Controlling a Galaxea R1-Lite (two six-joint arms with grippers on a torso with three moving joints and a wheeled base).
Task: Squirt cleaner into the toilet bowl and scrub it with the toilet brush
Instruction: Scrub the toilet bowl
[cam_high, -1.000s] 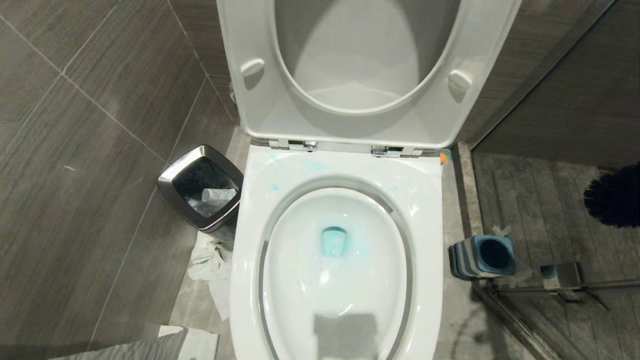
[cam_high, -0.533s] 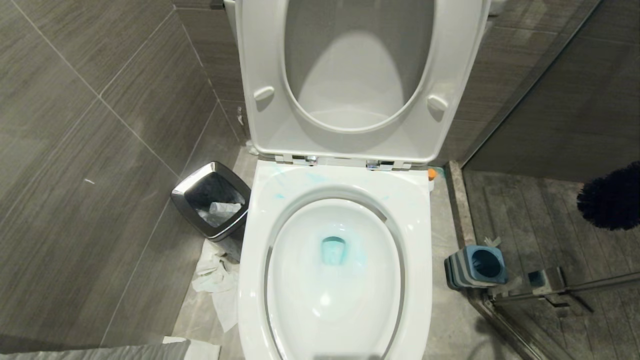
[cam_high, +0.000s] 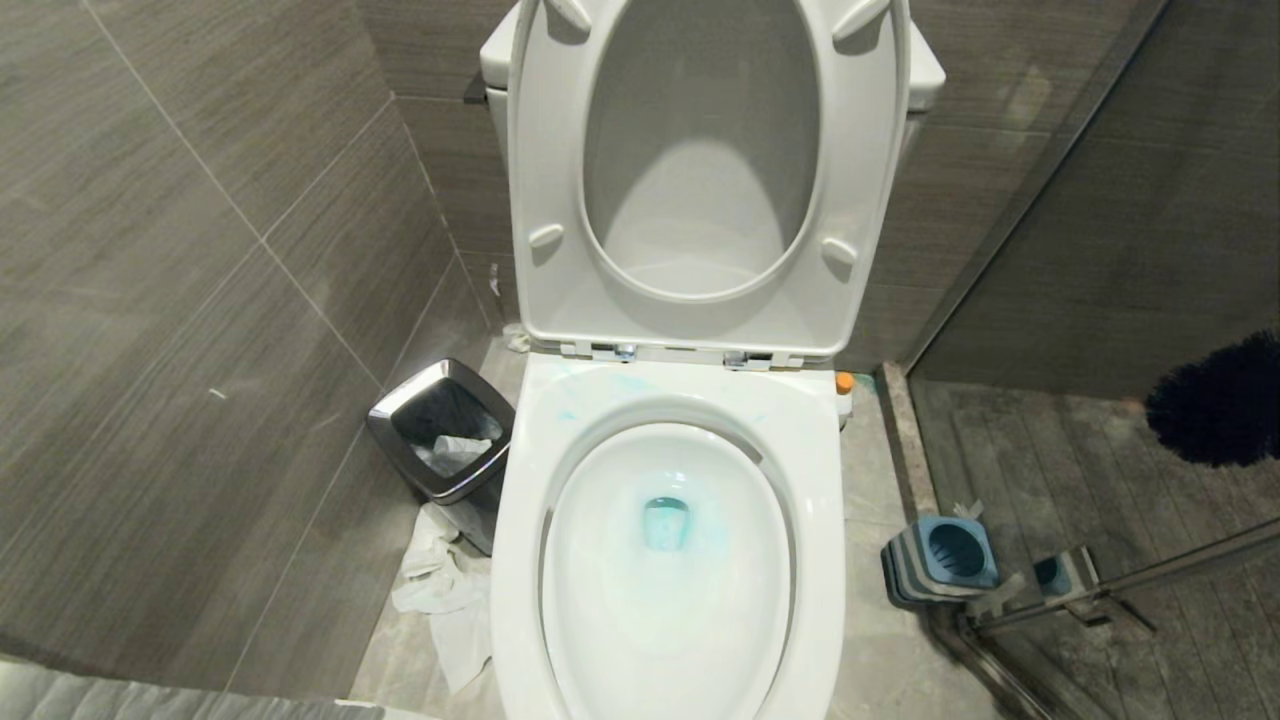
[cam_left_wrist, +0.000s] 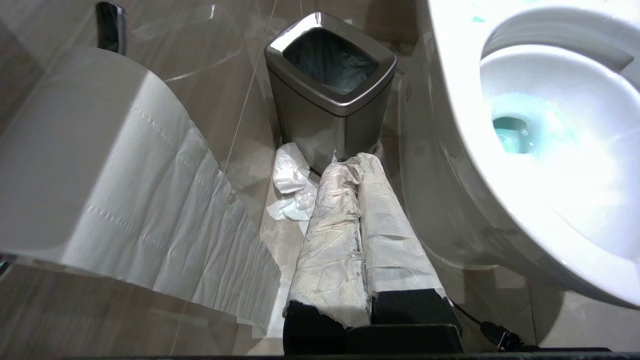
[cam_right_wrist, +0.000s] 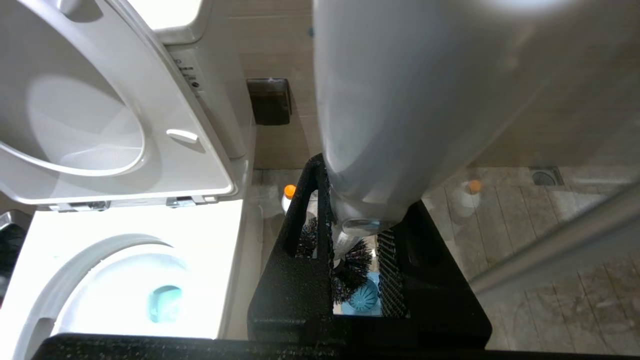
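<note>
White toilet bowl (cam_high: 520, 560) holds turquoise cleaner (cam_high: 665, 522); the brush holder (cam_high: 940, 560) is blue with grey stripes.

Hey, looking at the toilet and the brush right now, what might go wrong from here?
1. The toilet brush sits in the right gripper out over the floor, off to the right of the toilet bowl; if its head is wet, it may drip there.
2. Swinging it across to the blue cleaner, the head could bump the holder or the rim.
3. Loose tissue lies by the bin.
</note>
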